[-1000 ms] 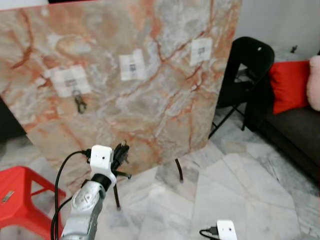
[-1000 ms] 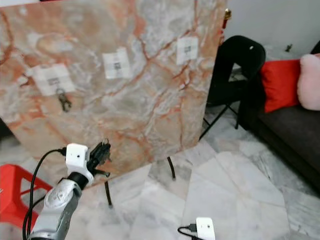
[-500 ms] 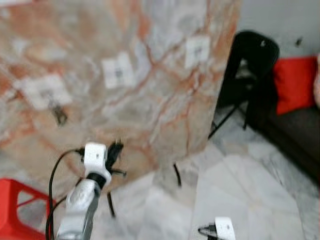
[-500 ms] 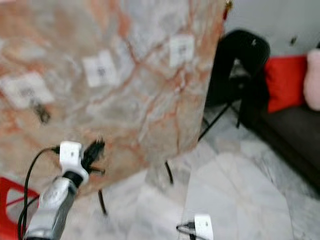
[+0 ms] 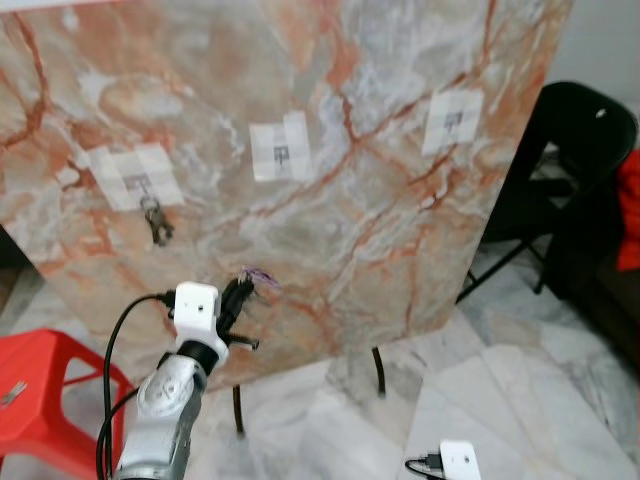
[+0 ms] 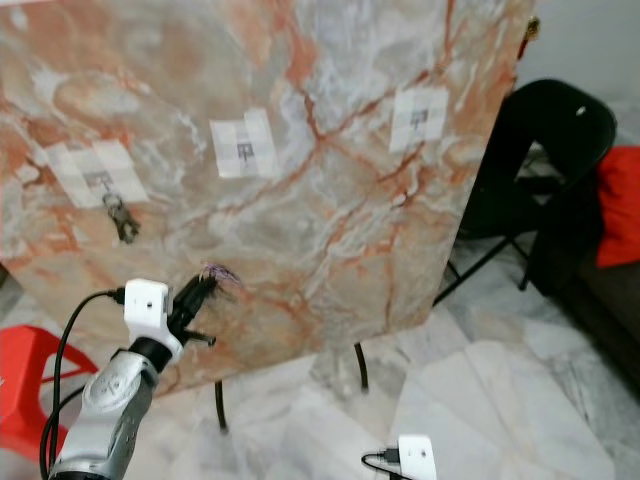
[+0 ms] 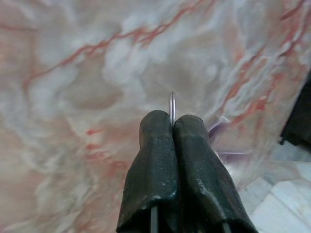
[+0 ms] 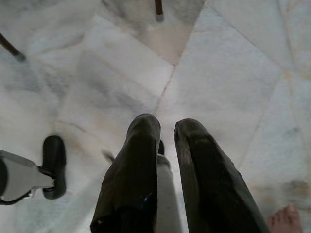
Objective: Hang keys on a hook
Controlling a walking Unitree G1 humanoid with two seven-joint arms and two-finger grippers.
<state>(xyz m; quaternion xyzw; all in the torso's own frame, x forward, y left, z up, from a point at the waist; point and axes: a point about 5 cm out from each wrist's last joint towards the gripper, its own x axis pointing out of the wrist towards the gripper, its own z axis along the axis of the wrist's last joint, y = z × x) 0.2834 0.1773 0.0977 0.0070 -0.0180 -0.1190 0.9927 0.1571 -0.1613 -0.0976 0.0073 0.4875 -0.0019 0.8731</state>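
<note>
A marble board (image 5: 330, 230) stands upright before me with three taped hooks. The left hook (image 5: 135, 180) carries a dark bunch of keys (image 5: 155, 222). The middle hook (image 5: 280, 152) and the right hook (image 5: 452, 120) are bare. My left gripper (image 5: 240, 293) is raised close to the board's lower part, below and left of the middle hook. It is shut on a thin metal key ring (image 7: 172, 104) with a purple tag (image 5: 262, 277) sticking out. My right gripper (image 8: 166, 127) hangs low over the floor, its fingers slightly apart with nothing between them.
A red plastic stool (image 5: 40, 380) stands at the lower left. A black folding chair (image 5: 585, 150) and a red cushion (image 5: 630, 210) are to the right of the board. The board's thin legs (image 5: 378, 368) rest on pale marble tiles. A person's toes (image 8: 287, 217) show near my right arm.
The camera has swung, so the board now sits further right and closer. My left gripper stays raised before the board, still shut on the ring; the purple tag now shows.
</note>
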